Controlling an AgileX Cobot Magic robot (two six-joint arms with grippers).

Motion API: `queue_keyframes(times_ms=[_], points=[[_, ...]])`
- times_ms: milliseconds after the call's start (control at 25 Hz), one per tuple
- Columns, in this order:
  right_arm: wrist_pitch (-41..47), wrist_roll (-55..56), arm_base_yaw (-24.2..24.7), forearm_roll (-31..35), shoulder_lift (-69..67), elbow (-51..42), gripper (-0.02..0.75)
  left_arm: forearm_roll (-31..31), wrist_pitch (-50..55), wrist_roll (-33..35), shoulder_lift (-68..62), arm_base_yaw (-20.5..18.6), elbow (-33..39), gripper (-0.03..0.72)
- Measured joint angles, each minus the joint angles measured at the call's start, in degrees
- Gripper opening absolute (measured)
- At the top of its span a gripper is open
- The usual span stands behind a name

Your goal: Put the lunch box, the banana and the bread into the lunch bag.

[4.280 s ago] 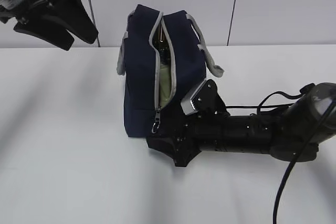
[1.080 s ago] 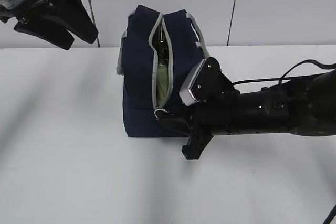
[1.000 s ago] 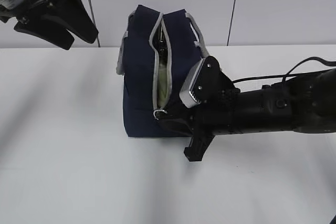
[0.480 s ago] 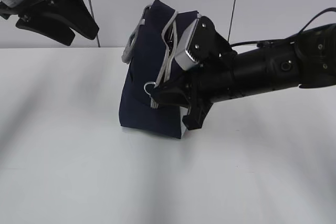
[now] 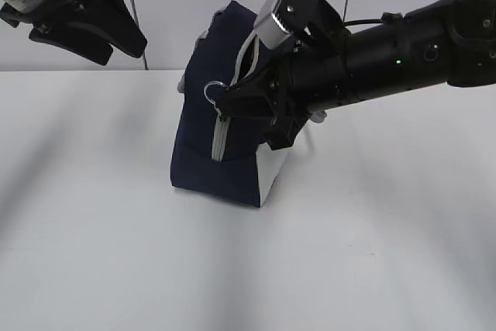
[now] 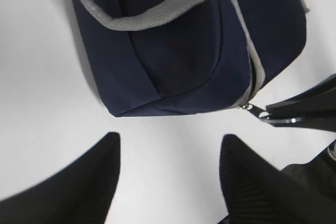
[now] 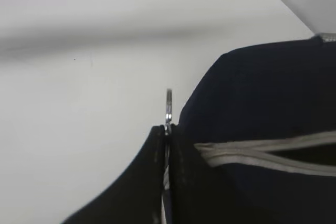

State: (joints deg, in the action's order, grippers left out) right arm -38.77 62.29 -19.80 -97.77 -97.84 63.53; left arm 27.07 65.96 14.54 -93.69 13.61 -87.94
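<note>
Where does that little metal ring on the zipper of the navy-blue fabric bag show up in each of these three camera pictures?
Exterior view: the metal ring pull sits left of centre, upper half, at the tip of the right gripper.
Left wrist view: far right edge, below the middle, pinched by the black fingers.
Right wrist view: centre, poking up edge-on between the closed fingers.
Shared landmark: the grey zipper tape of the navy-blue lunch bag.

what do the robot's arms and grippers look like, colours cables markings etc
Both arms are matte black. The right arm is a thick tube with black cables looping off it, a small green light, and a silver-grey camera block with screws. The left gripper shows two broad, tapering black jaws, one faintly ribbed. No sleeves.
</note>
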Motion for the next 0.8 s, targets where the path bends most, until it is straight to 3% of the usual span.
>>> queue_keyframes(times_ms=[400,800], points=[[-5.1,10.4,4.0,-5.3,0.0,6.4,-0.016,3.2,-3.4,6.0,-2.6,0.0,0.0,0.414],[-5.1,20.8,4.0,-6.6,0.0,10.6,-0.016,7.5,-5.3,13.8,-5.6,0.0,0.0,0.414]])
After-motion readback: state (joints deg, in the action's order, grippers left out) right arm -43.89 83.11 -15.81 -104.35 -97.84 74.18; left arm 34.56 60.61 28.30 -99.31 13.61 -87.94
